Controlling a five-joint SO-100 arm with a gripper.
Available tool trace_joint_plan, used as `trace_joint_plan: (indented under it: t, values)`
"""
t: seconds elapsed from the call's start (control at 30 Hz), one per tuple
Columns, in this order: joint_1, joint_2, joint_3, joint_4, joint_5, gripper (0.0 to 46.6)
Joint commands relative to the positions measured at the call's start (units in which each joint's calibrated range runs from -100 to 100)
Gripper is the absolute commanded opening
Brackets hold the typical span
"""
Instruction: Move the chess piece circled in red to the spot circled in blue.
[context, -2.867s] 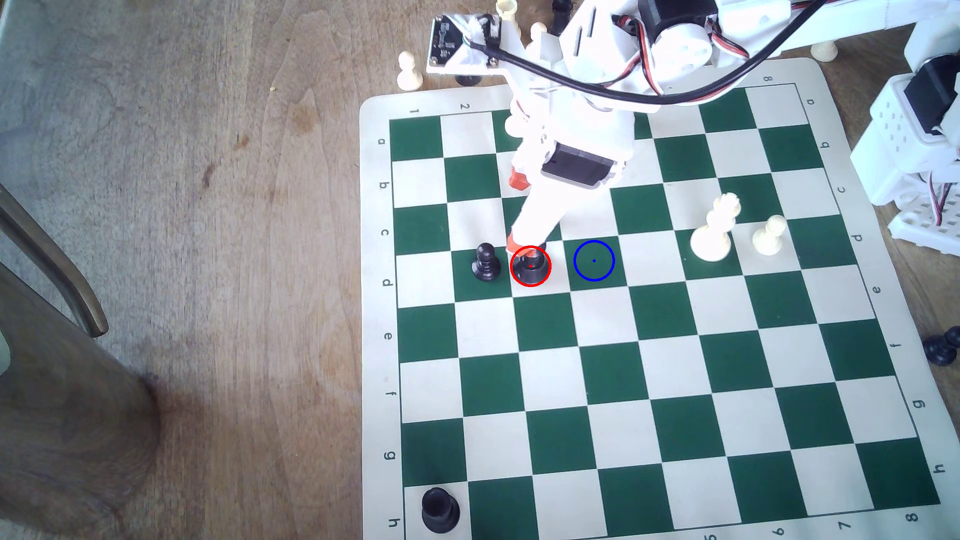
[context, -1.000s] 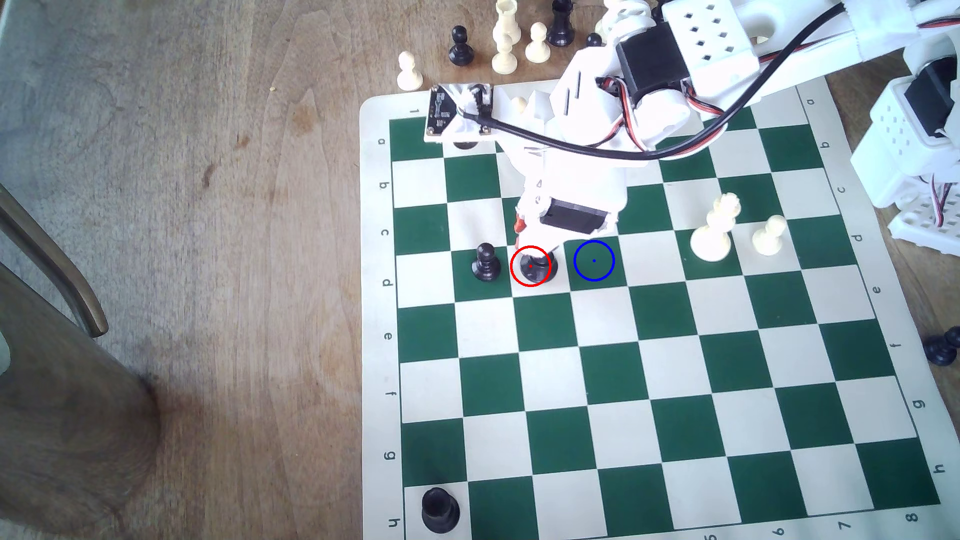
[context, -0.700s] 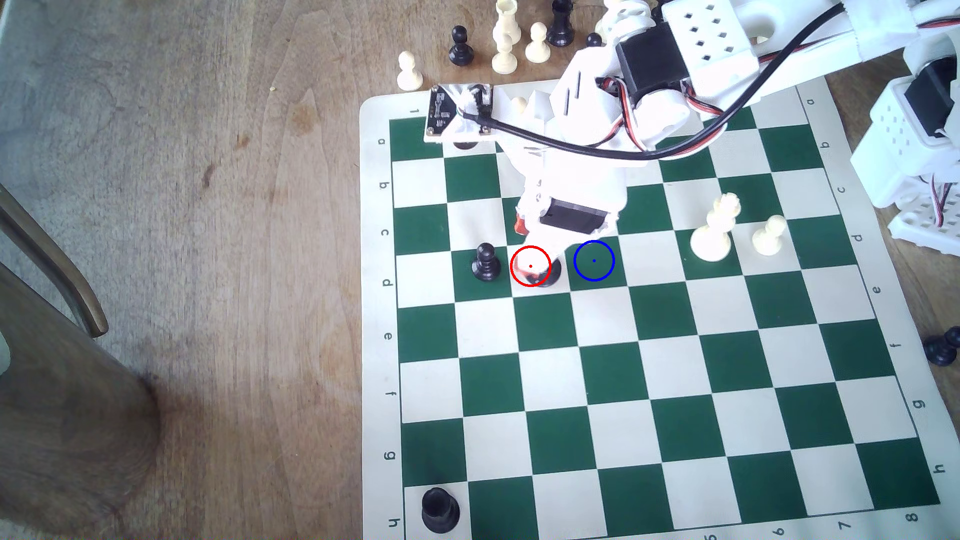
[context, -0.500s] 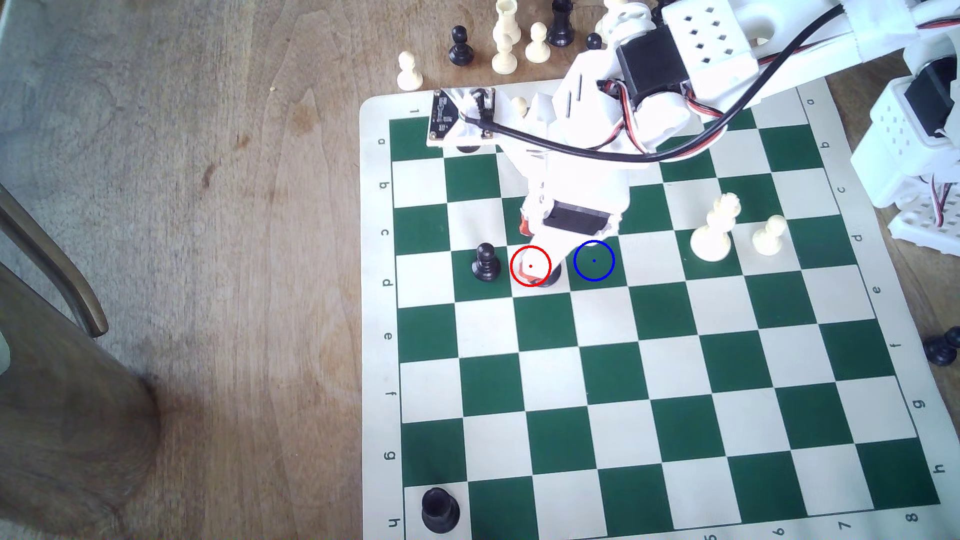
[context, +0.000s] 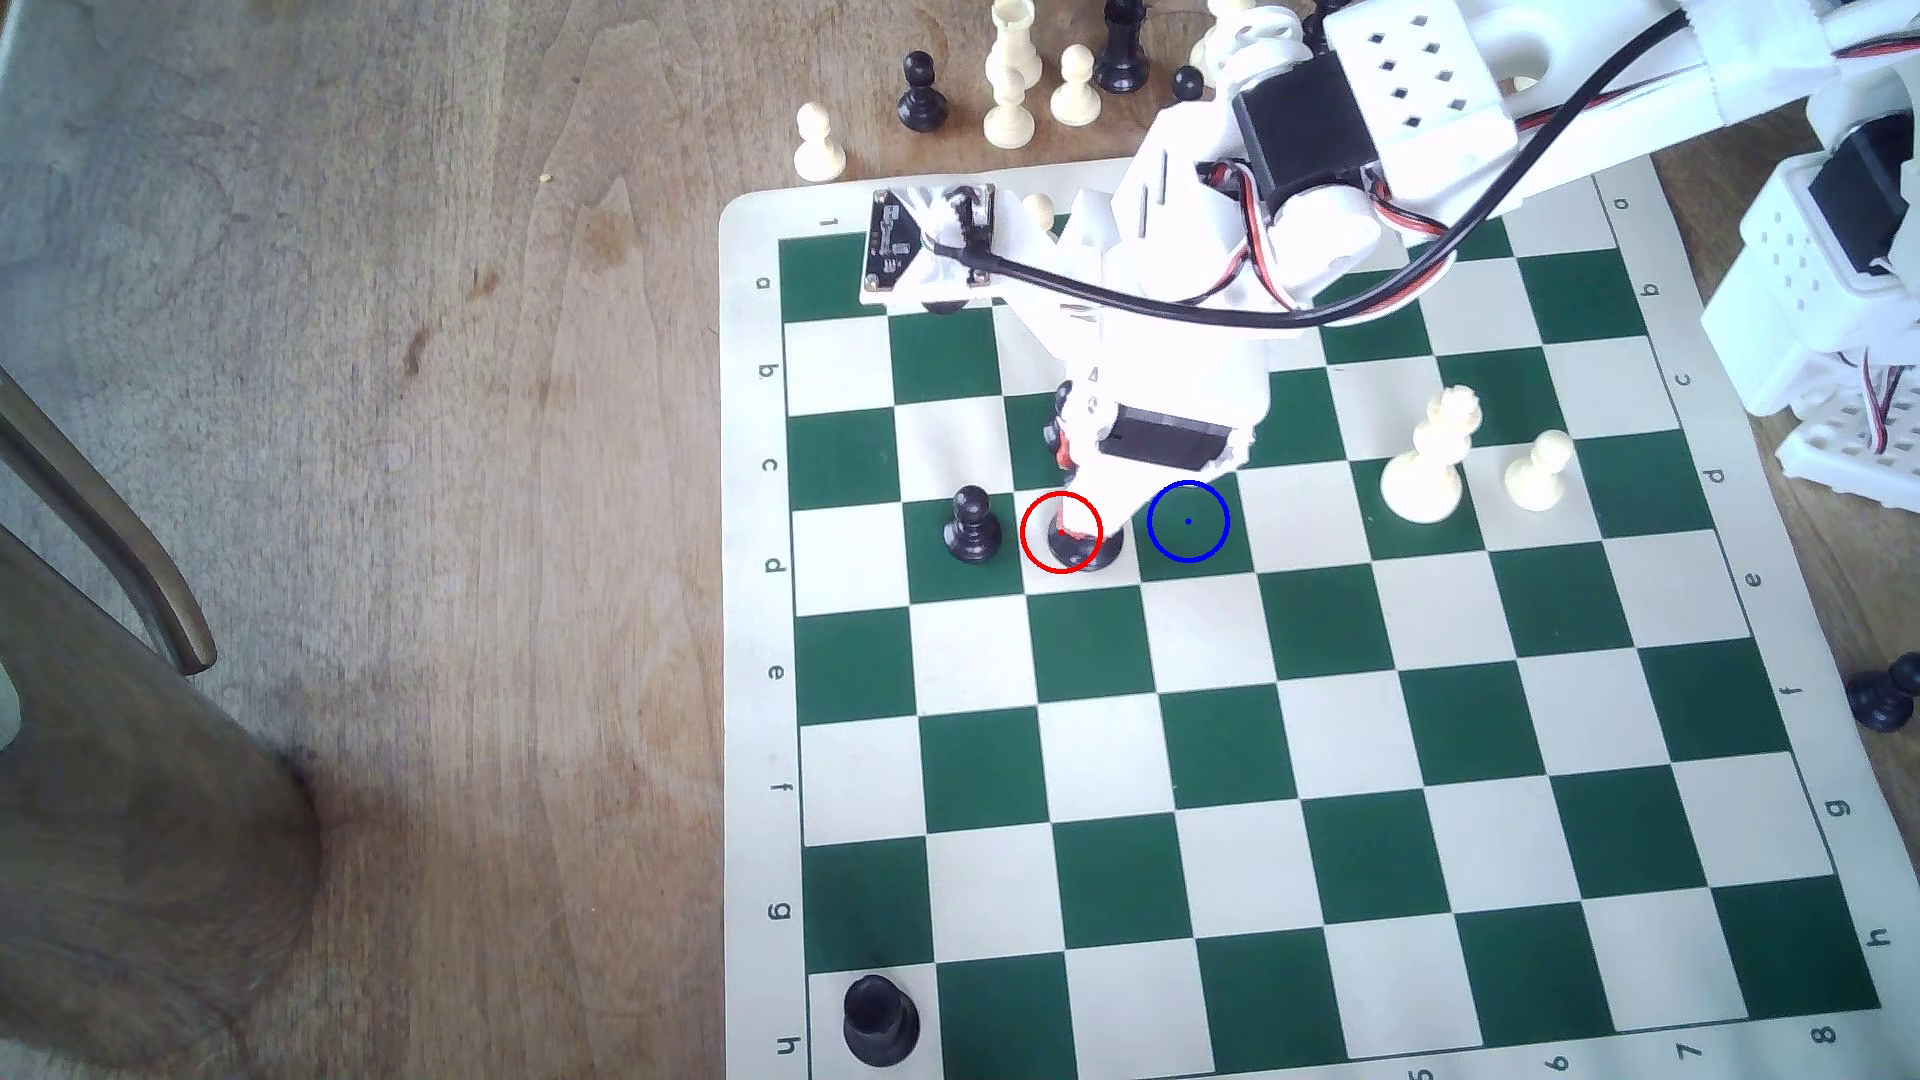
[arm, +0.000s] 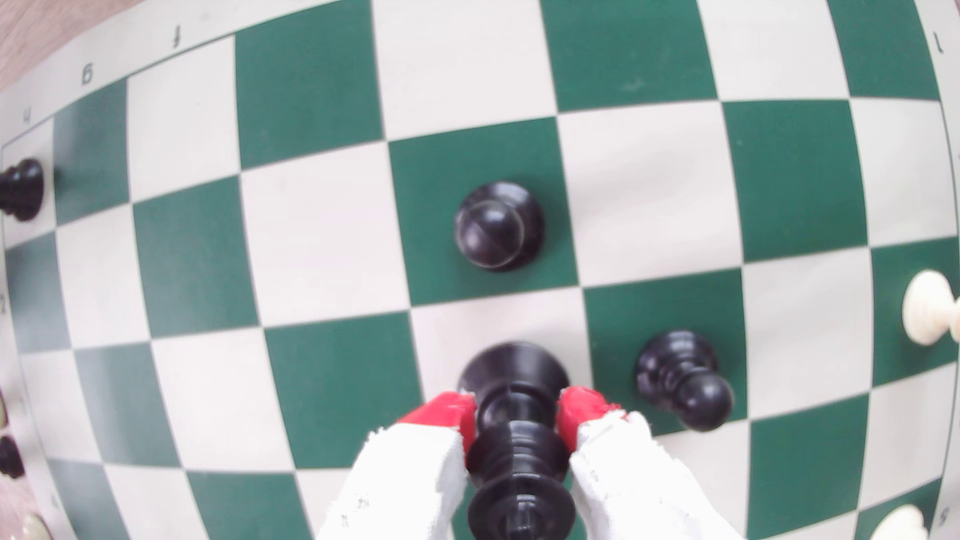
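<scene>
A: Where was your tall glossy black chess piece with the wide round base (arm: 514, 415)?

B: It stood on the cream square ringed in red (context: 1061, 532) of the green-and-cream roll-up chessboard (context: 1351, 727), its base (context: 1103, 548) reaching a little past the ring toward the exterior view's right.

A: And your end effector (arm: 517, 418)?

B: Your white end effector (context: 1081, 524) had closed its red-tipped fingers (arm: 447, 415) against both sides of the piece's slim stem, below the crown. The base looked to be on the board, though I could not tell for sure.

A: The target?

B: The dark green square marked by the blue ring (context: 1188, 521) lay next to it on the exterior view's right, bare. A short black ball-headed pawn (context: 970, 527) stood on the green square on the other side, apart from your piece. The board lay on the wooden table top (context: 416, 415).
</scene>
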Motion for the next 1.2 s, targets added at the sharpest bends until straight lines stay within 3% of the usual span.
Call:
trace_joint_plan:
  t: [0.0, 0.4, 0.87, 1.17]
  values:
    - [0.2, -1.6, -1.2, 0.1, 0.3, 7.8]
    - [0.1, -1.7, -2.0, 0.6, 0.3, 7.3]
    - [-2.2, -12.0, -8.1, 9.3, 0.0, 6.1]
    - [-2.3, -19.3, 2.3, 8.4, 0.3, 5.7]
